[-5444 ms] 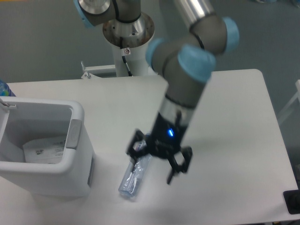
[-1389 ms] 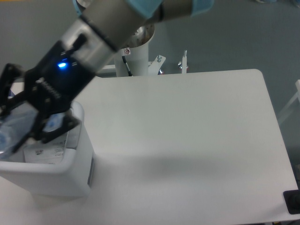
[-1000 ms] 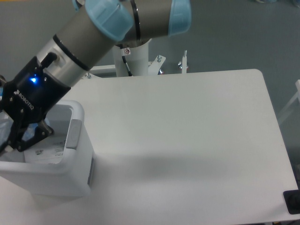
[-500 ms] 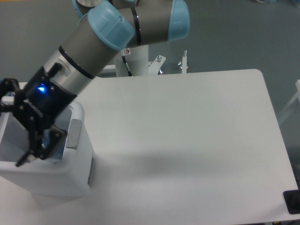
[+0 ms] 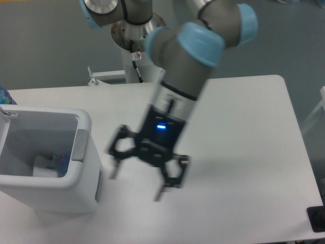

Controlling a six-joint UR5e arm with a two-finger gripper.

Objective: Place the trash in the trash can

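**Gripper empty over the desk, trash down in the bin**

While the arm leans over the middle of the white desk (image 5: 238,127), its gripper (image 5: 137,175) hangs above the desk surface just right of the trash can (image 5: 84,178). Jaws spread wide apart, nothing between them. Fingers (image 5: 165,184) blurred, pointing down and toward the camera. Blue light lit on the wrist housing.

Trash can sits at the desk's left front, open top facing up, grey panel on its right rim. Inside, low against the right wall: a white paper packet (image 5: 43,166) on the floor of the bin, and beside it a bit of blue and clear plastic, probably the bottle (image 5: 62,161), mostly hidden by the rim.

Robot base column (image 5: 137,56) stands behind the desk's rear edge.
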